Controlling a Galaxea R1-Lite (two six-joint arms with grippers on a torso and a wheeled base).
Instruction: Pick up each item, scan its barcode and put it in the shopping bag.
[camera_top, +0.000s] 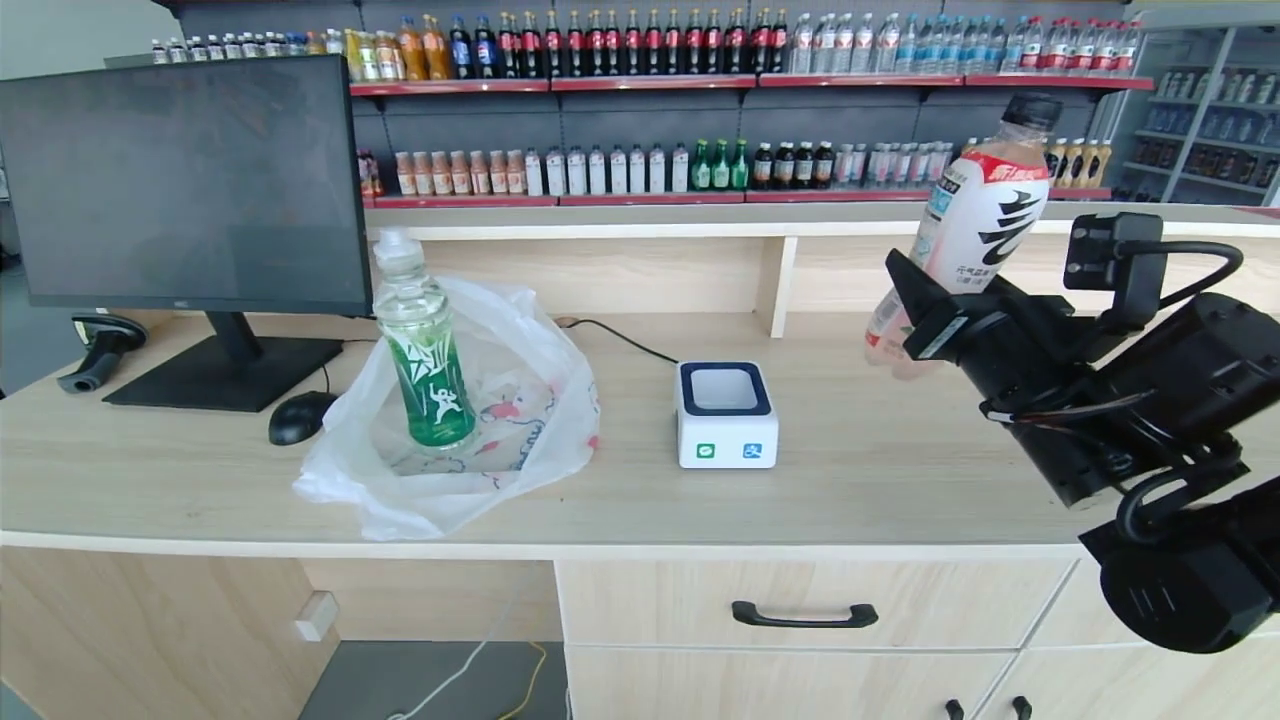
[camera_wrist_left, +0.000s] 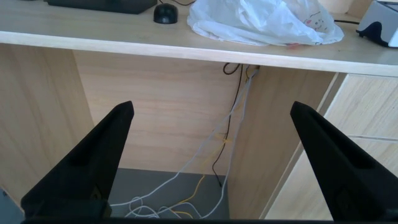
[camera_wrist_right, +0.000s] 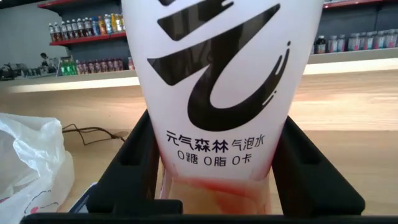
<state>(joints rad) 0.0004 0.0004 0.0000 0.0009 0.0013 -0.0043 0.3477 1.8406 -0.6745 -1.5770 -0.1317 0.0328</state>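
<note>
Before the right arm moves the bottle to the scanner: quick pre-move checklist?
1. Grip: ok. The right gripper has its jaws shut on the lower part of the pink bottle, which is held tilted above the counter.
2. Barcode facing the scanner: cannot tell. No barcode shows on the visible label side.
3. Scanner window uncovered: ok.
4. Shopping bag open: ok. The green bottle stands upright inside, with room beside it.
5. Left gripper out of the way: ok. It is open and below the counter edge.
</note>
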